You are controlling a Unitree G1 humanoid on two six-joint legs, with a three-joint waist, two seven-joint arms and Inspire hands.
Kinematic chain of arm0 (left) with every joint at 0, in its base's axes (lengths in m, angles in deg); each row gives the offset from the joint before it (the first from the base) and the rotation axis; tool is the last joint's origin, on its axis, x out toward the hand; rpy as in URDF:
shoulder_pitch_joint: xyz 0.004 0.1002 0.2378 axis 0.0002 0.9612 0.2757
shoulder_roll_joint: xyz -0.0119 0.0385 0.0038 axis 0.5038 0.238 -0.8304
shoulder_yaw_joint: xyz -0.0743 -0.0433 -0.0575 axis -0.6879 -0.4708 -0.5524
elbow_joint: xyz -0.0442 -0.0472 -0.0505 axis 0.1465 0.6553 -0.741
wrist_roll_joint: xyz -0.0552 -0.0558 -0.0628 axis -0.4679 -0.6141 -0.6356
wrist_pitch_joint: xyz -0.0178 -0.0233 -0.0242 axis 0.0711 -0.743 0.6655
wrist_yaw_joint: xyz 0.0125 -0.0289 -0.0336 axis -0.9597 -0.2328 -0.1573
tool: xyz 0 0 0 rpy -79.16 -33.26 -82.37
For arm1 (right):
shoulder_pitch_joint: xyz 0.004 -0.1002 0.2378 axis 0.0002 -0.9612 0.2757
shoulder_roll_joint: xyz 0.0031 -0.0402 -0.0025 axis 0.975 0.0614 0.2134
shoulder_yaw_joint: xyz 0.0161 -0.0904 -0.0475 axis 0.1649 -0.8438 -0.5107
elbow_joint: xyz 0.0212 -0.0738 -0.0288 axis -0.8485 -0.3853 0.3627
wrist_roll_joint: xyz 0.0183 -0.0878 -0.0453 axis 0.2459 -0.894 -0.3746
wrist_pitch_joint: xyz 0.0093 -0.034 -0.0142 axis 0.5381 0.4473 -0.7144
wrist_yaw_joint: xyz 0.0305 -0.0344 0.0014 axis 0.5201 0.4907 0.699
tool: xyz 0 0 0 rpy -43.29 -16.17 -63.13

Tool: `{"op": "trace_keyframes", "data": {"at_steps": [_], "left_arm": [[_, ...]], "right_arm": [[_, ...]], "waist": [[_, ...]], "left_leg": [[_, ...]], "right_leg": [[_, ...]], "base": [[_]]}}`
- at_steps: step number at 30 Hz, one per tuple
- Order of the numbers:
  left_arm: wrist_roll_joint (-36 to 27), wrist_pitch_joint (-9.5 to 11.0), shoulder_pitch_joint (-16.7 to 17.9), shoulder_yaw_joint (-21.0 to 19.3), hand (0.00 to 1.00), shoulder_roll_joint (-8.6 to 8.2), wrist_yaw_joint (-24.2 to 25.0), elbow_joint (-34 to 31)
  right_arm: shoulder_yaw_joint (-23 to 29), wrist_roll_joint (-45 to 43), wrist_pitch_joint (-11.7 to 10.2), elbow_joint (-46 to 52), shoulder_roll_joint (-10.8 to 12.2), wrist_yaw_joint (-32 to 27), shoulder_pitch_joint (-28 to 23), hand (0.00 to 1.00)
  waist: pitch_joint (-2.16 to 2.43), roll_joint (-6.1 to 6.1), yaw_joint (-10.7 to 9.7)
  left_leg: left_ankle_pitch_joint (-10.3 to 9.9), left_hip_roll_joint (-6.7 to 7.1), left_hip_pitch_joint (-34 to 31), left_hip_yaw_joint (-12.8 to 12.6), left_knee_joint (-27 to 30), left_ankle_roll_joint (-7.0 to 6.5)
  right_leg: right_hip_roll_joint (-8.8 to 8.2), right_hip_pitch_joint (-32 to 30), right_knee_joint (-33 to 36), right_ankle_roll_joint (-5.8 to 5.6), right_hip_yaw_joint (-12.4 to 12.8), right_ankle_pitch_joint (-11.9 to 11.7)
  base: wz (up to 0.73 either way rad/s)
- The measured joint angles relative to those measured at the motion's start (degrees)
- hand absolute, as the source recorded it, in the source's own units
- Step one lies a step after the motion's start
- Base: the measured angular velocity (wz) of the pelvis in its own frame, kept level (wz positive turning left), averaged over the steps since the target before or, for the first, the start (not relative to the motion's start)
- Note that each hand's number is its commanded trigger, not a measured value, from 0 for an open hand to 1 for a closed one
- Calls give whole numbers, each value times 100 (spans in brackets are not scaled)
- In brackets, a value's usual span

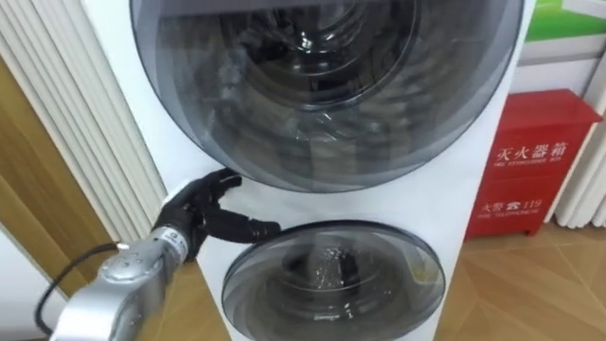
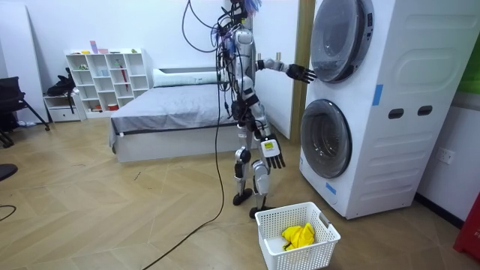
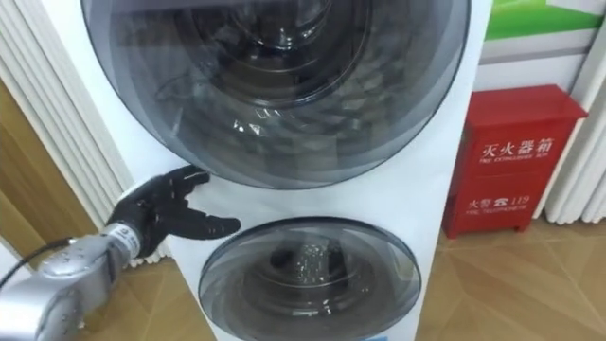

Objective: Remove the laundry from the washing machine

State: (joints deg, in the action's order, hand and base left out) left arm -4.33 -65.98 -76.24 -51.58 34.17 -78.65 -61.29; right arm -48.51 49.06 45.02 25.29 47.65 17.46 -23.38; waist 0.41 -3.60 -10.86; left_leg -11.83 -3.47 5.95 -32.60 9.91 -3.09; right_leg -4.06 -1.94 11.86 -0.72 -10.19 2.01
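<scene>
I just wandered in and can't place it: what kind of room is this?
Probably a bedroom with a laundry corner, perhaps a home-style test room: there is a bed, white shelves, and a stacked washer with a basket on the floor near it.
</scene>
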Motion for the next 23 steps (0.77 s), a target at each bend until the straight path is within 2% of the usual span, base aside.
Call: {"op": "trace_keyframes", "data": {"at_steps": [1, 2, 3, 4, 6, 7, 8, 9, 10, 11, 12, 13, 15, 17, 18, 20, 23], "left_arm": [[18, 103, 106, 47, 0, -43, 16, 100], [66, 231, 313, 119, 0, -127, 26, 467], [125, 275, 583, 224, 0, -285, 34, 882], [203, 278, 718, 301, 0, -342, 46, 1079], [584, 289, 1322, 494, 0, -481, 124, 1830], [699, 295, 1451, 494, 0, -517, 128, 2030], [823, 323, 1679, 487, 0, -528, 127, 2411], [917, 421, 1836, 464, 0, -510, 115, 2811], [936, 495, 1916, 437, 0, -502, 86, 3017], [948, 627, 2089, 329, 0, -511, 1, 3327], [923, 804, 2315, 166, 0, -495, -108, 3511], [923, 895, 2406, 85, 0, -481, -164, 3580], [934, 1320, 2613, -346, 0, -455, -395, 4053], [952, 1496, 2772, -620, 0, -437, -651, 4252], [950, 1591, 2894, -735, 0, -423, -791, 4335], [940, 1686, 3002, -825, 0, -438, -923, 4453], [950, 1822, 3060, -865, 0, -450, -1005, 4481]], "right_arm": [[-4, -8, 0, -3, -1, -3, -7, 0], [-34, -70, -11, -2, 7, -10, -12, 0], [-61, -157, -28, 31, 38, -13, -18, 0], [-98, -189, -39, 66, 61, -17, -15, 0], [-118, -193, -82, 140, 213, 8, -43, 0], [-112, -188, -83, 140, 247, 11, -63, 0], [-98, -188, -103, 140, 302, 32, -118, 0], [-95, -180, -148, 138, 328, 66, -165, 0], [-86, -197, -163, 128, 329, 72, -171, 0], [-48, -204, -246, 126, 325, 67, -205, 0], [-65, -203, -357, 126, 335, 75, -225, 0], [-87, -201, -410, 119, 339, 100, -238, 0], [-84, -197, -576, 20, 344, 213, -341, 0], [-86, -186, -647, -41, 343, 246, -343, 0], [-86, -186, -694, -110, 343, 265, -355, 0], [-82, -179, -755, -297, 341, 279, -273, 0], [-80, -174, -806, -554, 336, 320, -202, 0]], "waist": [[8, 9, -8], [0, 36, -14], [3, 64, -59], [-7, 91, -54], [-16, 230, -56], [11, 235, -41], [17, 332, 4], [-12, 423, 54], [-18, 429, 104], [-13, 460, 210], [-27, 437, 349], [-35, 430, 376], [-40, 454, 550], [-32, 487, 674], [-44, 471, 698], [-42, 482, 751], [-51, 480, 804]], "left_leg": [[6, 0, 52, -10, -27, 12], [-1, -1, 144, -5, -68, 26], [3, -11, 171, 1, -74, 80], [28, -11, 167, 11, -74, 144], [50, -84, 143, 41, -63, 216], [59, -86, 132, 71, -62, 225], [80, -96, 129, 100, -61, 268], [83, -116, 131, 145, -82, 309], [86, -126, 135, 159, -87, 327], [53, -125, 168, 322, -113, 360], [5, -129, 195, 568, -132, 389], [-10, -133, 199, 617, -135, 402], [-51, -174, 245, 635, -168, 468], [-75, -201, 266, 690, -172, 506], [-84, -207, 262, 802, -175, 521], [-85, -198, 257, 1015, -177, 524], [-85, -181, 264, 1122, -176, 524]], "right_leg": [[-1, 29, 24, 12, -33, 27], [6, 69, 86, 28, -51, 90], [26, 56, 58, 34, -36, 151], [30, 22, 51, 0, 2, 214], [161, -12, -116, 110, 73, 211], [208, -6, -157, 132, 76, 195], [277, 1, -211, 167, 76, 155], [313, 5, -216, 235, 71, 152], [329, 6, -215, 248, 69, 151], [355, 5, -219, 277, 79, 182], [409, 22, -225, 300, 131, 214], [423, 31, -222, 306, 135, 232], [475, 58, -216, 325, 125, 336], [512, 82, -213, 342, 136, 394], [525, 95, -218, 346, 132, 420], [530, 100, -224, 343, 146, 457], [524, 136, -235, 325, 147, 516]], "base": [[-11], [-10], [-15], [-20], [-21], [-10], [0], [0], [-11], [-27], [-30], [-14], [0], [0], [0], [0], [3]]}}
